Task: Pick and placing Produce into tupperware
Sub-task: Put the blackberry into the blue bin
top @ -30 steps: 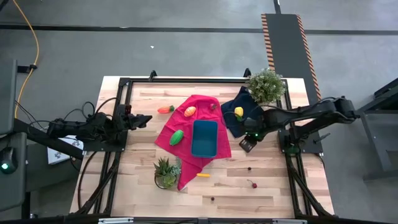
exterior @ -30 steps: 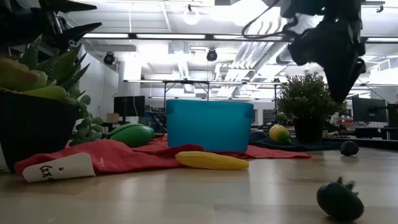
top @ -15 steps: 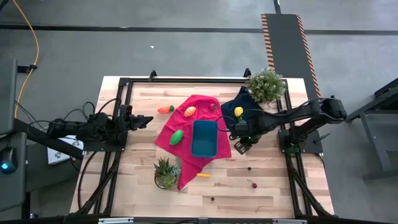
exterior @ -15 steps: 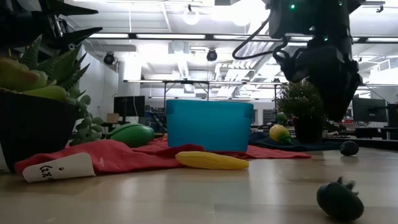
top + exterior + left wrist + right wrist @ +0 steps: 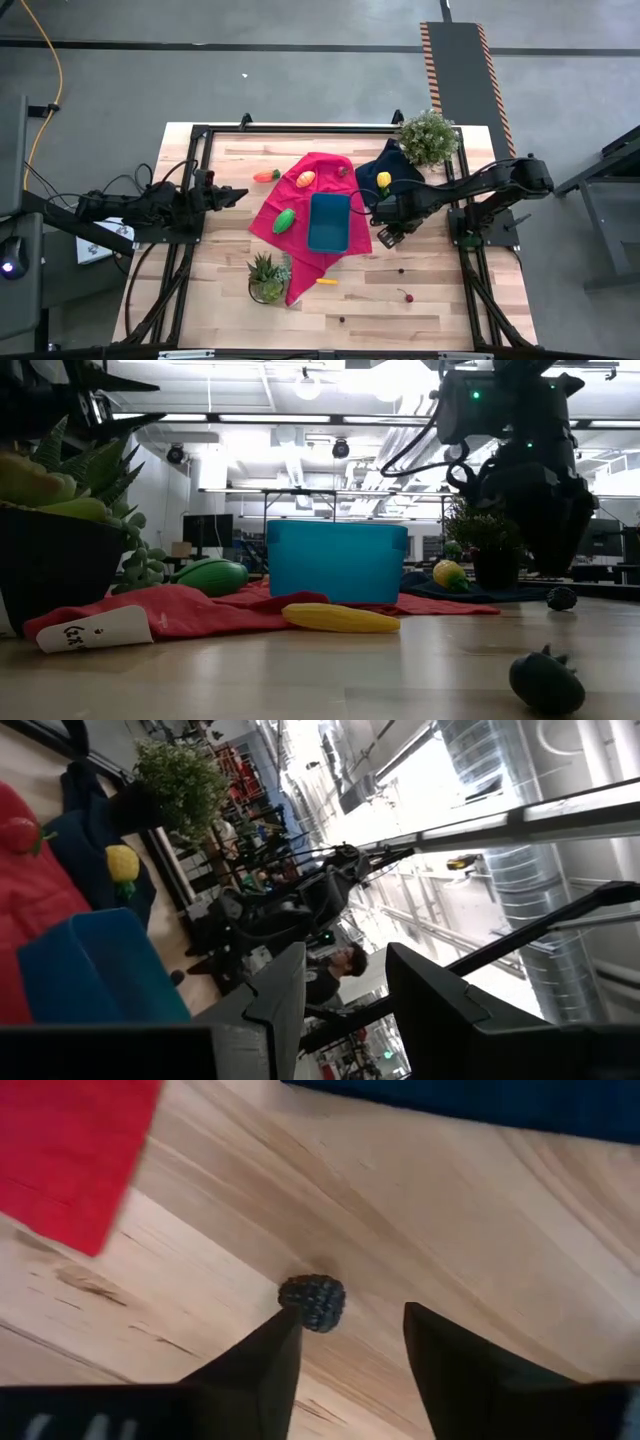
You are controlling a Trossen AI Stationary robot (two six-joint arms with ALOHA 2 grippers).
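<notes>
While the left gripper (image 5: 238, 193) waits partly open at the table's 9 o'clock edge, from above we see the right gripper (image 5: 385, 237) reaching low at 3 o'clock of the tupperware (image 5: 329, 222). From the low view we see the produce: a yellow piece (image 5: 340, 618) before the tub. In the right wrist view, we see fingers (image 5: 262, 1365) parted, a dark berry (image 5: 312, 1301) between them, touching neither finger.

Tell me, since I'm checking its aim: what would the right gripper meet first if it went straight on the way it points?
Probably the small dark berry on the wooden table. It lies just ahead of the right gripper, between its open jaws, nearer one than the other. Depth is hard to judge.
</notes>
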